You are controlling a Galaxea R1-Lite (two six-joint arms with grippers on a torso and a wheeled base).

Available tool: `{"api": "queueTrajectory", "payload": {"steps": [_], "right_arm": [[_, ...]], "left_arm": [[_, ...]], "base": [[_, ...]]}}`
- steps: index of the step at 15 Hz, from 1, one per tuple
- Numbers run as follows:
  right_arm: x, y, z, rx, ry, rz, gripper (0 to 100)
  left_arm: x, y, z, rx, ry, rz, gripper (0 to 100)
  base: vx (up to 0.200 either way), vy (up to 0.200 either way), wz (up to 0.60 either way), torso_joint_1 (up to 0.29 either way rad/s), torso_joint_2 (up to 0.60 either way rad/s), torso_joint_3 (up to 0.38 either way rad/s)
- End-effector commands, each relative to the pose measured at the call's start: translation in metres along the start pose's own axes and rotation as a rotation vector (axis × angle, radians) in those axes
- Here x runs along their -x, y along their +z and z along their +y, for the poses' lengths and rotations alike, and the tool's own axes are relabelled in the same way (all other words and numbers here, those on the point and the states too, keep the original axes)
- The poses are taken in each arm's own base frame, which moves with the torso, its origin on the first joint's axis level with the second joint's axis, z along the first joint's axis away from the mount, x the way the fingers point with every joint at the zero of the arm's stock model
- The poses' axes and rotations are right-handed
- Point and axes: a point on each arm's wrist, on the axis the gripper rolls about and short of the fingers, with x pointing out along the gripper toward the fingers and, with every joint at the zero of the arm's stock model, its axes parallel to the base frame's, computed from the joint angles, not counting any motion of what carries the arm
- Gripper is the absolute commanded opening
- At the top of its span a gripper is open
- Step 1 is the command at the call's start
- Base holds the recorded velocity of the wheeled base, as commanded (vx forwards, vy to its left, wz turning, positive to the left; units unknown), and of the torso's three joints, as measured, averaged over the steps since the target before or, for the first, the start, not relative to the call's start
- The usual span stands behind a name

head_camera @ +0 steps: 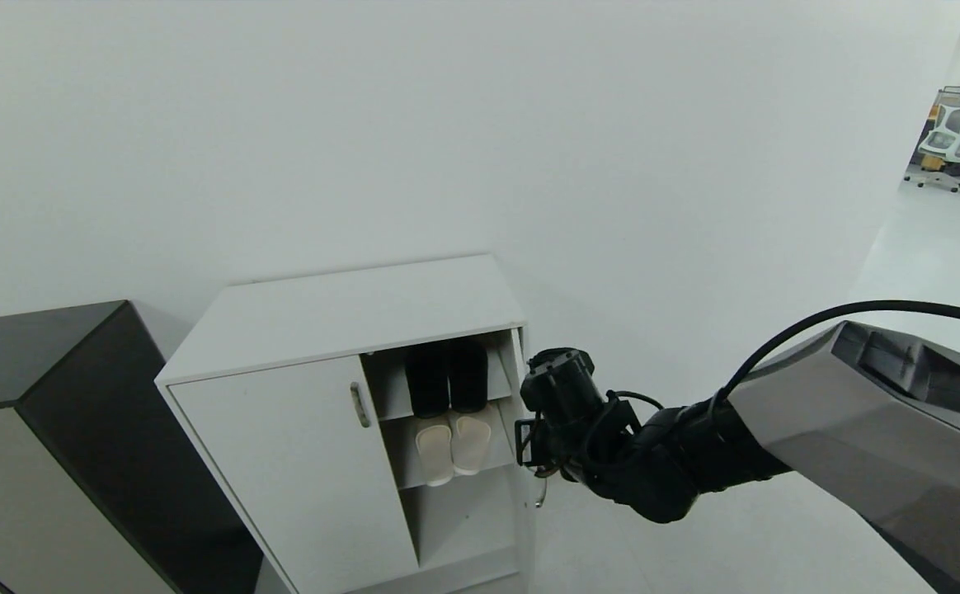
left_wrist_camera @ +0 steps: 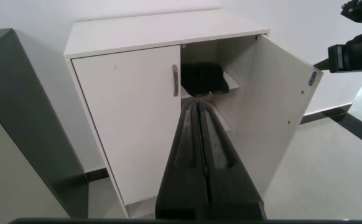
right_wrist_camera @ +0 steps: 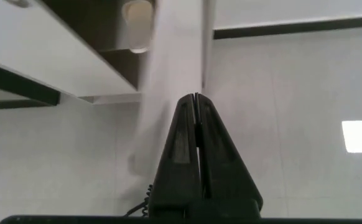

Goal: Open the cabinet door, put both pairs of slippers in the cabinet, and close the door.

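Observation:
The white cabinet (head_camera: 348, 309) stands with its left door (head_camera: 298, 470) closed and its right door (left_wrist_camera: 280, 118) swung open. A pair of black slippers (head_camera: 447, 375) sits on the upper shelf, and a pair of white slippers (head_camera: 451, 445) on the shelf below. My right gripper (head_camera: 531, 452) is at the outer side of the open door, near its free edge. In the right wrist view the gripper (right_wrist_camera: 197, 98) is shut on nothing, tips close to the door (right_wrist_camera: 175, 62). My left gripper (left_wrist_camera: 198, 107) is shut and empty, held in front of the cabinet opening.
A dark cabinet (head_camera: 51, 412) stands a little to the left of the white cabinet. A plain white wall runs behind both. Bare floor (head_camera: 694, 553) lies to the right of the open door, and an office chair (head_camera: 950, 140) stands far off at the right.

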Motion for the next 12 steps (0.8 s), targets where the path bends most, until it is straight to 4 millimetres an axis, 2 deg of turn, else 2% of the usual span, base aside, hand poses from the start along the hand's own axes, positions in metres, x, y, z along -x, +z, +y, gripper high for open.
{"api": "queueTrajectory", "payload": {"steps": [1,5,10,12], "right_arm": [[0.008,-0.005,0.015,0.017,0.040,-0.003,0],[0.038,-0.004,0.029,0.032,0.165,0.006,0],[0.056,-0.003,0.008,0.085,0.181,-0.092,0],[0.055,-0.005,0.007,0.079,0.185,-0.105,0]], "left_arm": [[0.000,0.000,0.000,0.000,0.001,0.001,0],[0.000,0.000,0.000,0.000,0.001,0.001,0],[0.000,0.000,0.000,0.000,0.001,0.001,0],[0.000,0.000,0.000,0.000,0.001,0.001,0]], "base": [[0.000,0.000,0.00,0.000,0.00,0.000],[0.000,0.000,0.00,0.000,0.00,0.000],[0.000,0.000,0.00,0.000,0.00,0.000],[0.000,0.000,0.00,0.000,0.00,0.000]]}}
